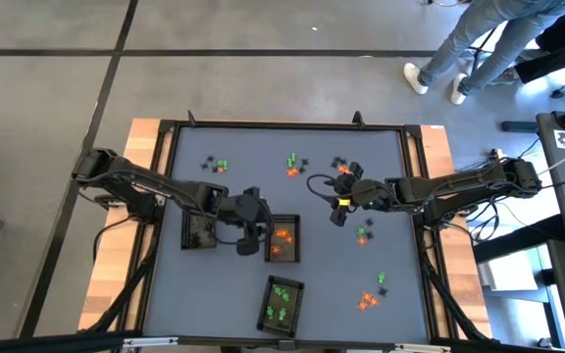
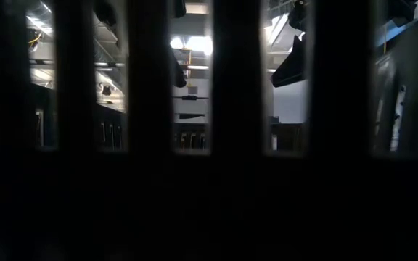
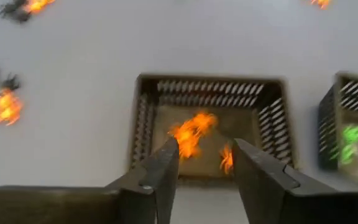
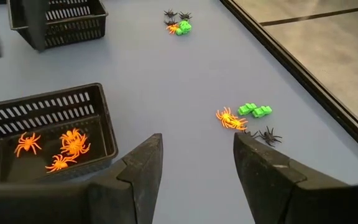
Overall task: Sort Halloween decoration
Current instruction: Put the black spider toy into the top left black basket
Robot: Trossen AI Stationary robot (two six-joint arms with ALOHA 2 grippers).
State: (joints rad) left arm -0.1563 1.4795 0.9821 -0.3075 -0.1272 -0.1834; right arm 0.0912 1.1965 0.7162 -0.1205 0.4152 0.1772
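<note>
Orange plastic spiders (image 3: 191, 132) fill a dark slotted tray (image 3: 148, 118); left gripper (image 3: 205, 163) above, fingers apart, dropping; right gripper (image 4: 197, 163) apart, empty.

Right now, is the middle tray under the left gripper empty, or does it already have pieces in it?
Not empty. The middle tray holds orange spiders; the left gripper hovers over it, fingers apart, gripping nothing.
</note>
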